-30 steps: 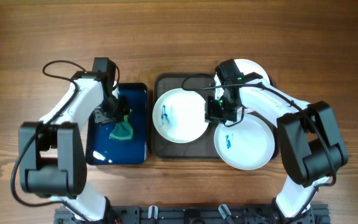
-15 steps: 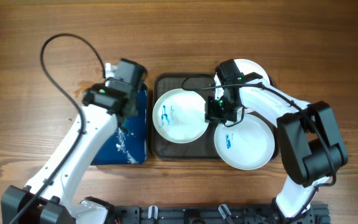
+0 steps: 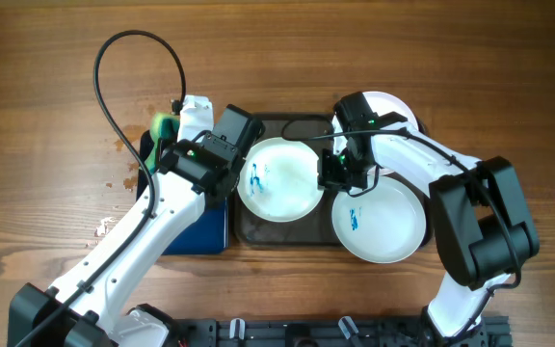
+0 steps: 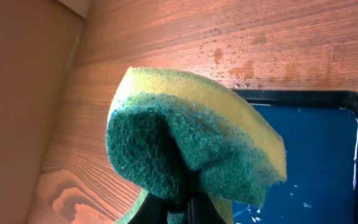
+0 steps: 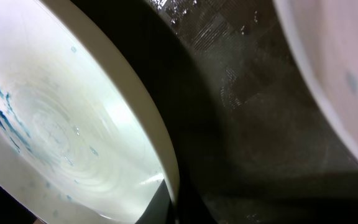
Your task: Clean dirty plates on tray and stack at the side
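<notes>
White plates (image 3: 279, 183) on tray (image 3: 253, 234); two seemingly overhang back and front rims.

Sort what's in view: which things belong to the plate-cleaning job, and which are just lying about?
Job:
three round white blue-smeared plates
large dark brown-grey rectangular tray
yellow-green sponge in left gripper
smaller dark blue rectangular tray

Lying about:
water splashes on wooden table

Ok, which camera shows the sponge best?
The left wrist view: the sponge is large in the frame, its yellow top and green scrub layer clear, pinched in the left end effector. Overhead shows only a small green-yellow bit of it. Right wrist shows none of it.
</notes>
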Available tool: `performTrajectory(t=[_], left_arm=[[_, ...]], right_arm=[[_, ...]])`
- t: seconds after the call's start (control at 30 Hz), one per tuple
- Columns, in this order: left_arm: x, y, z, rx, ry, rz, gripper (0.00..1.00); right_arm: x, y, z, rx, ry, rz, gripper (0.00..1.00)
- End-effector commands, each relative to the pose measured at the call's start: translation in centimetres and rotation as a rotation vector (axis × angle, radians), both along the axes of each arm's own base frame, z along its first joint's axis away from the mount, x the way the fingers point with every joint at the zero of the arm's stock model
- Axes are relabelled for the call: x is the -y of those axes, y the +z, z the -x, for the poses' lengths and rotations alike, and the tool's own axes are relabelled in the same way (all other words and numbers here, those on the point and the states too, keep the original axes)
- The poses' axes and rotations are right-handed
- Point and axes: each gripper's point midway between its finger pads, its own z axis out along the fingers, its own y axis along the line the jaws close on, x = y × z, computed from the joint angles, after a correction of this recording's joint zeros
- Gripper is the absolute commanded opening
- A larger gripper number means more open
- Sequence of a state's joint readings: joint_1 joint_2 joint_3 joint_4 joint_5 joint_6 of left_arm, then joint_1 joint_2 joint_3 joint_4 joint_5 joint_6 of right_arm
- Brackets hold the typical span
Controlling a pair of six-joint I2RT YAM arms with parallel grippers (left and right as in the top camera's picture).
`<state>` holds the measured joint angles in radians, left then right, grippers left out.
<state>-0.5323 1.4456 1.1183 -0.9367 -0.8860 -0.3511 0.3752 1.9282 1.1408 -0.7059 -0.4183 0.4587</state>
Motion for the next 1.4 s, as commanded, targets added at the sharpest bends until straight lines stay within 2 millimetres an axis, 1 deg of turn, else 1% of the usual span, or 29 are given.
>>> performTrajectory(t=[0.0,0.4,0.53,1.37], left_arm=[[-0.40,1.27,-0.18,0.064,0.028,-0.015,0.04],[-0.21,1.26,-0.16,0.066,0.025,-0.013,0.04],[0.19,1.26,-0.12,0.066,0.013,-0.012,0.04],[0.21,1.22,-0.12,0.064,0.012,-0.009,0.04]], right_arm=[[0.69,-1.25,0.95,-0.028,0.019,0.040,0.04],[0.69,-1.24,0.94,-0.028,0.019,0.040,0.04],[0.69,-1.24,0.94,-0.028,0.018,0.040,0.04],[0.72,-1.25,1.03,-0.032,0.019,0.041,0.04]])
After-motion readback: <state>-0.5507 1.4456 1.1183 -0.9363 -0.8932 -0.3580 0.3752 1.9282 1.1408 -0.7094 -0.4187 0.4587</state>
